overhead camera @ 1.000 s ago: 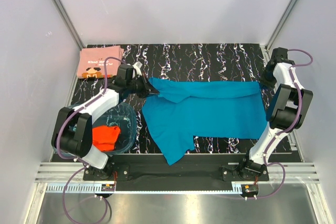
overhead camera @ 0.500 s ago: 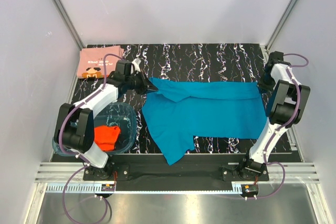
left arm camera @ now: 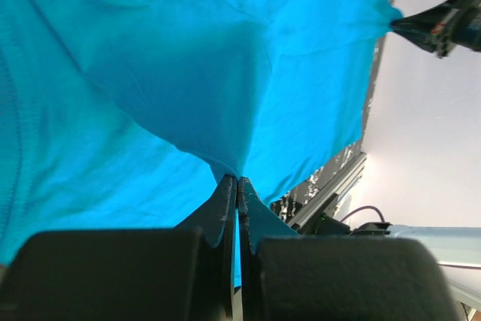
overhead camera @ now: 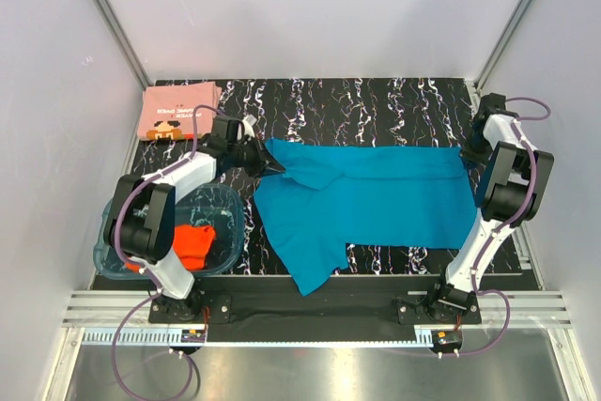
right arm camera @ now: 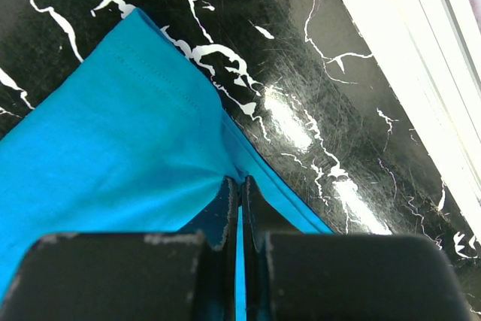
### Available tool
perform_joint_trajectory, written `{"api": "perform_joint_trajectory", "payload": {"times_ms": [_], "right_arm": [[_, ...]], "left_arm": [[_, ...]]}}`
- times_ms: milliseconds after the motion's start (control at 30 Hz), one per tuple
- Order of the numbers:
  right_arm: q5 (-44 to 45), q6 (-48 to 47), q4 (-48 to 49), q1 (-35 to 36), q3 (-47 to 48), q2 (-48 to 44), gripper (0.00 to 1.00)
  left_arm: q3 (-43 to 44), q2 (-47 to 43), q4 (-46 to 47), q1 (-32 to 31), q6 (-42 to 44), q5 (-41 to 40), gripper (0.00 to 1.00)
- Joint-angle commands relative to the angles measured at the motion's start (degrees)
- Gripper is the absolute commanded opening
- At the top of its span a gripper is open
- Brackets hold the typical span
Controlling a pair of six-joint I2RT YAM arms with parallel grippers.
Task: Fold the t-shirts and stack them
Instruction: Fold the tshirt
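Note:
The teal-blue t-shirt (overhead camera: 376, 199) lies spread across the middle of the black marbled table (overhead camera: 376, 100). My left gripper (overhead camera: 275, 164) is shut on its far left part, cloth pinched between the fingertips in the left wrist view (left arm camera: 237, 180). My right gripper (overhead camera: 467, 150) is shut on its far right corner, as the right wrist view (right arm camera: 240, 180) shows. The orange-red t-shirt (overhead camera: 192, 244) lies crumpled in the clear tub (overhead camera: 230, 204). The salmon-pink printed t-shirt (overhead camera: 177, 112) lies folded at the far left corner.
The tub stands at the near left under the left arm. White walls with metal posts close in the table on three sides. A metal rail (overhead camera: 310, 307) runs along the near edge by the arm bases.
My left gripper has shifted slightly, still pinching the teal shirt, and its arm elbow swung back. My right gripper lowered a little with the cloth.

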Motion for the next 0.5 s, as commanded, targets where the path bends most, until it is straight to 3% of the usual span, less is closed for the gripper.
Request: {"api": "perform_joint_trajectory", "payload": {"times_ms": [0, 467], "right_arm": [[1.4, 0.1, 0.8, -0.3, 0.3, 0.3, 0.00], [0.3, 0.2, 0.5, -0.3, -0.1, 0.2, 0.19]], "left_arm": [[0.1, 1.0, 0.3, 0.3, 1.9, 1.4, 0.00], [-0.3, 2.1, -0.6, 0.1, 3.3, 1.3, 0.00]]}}
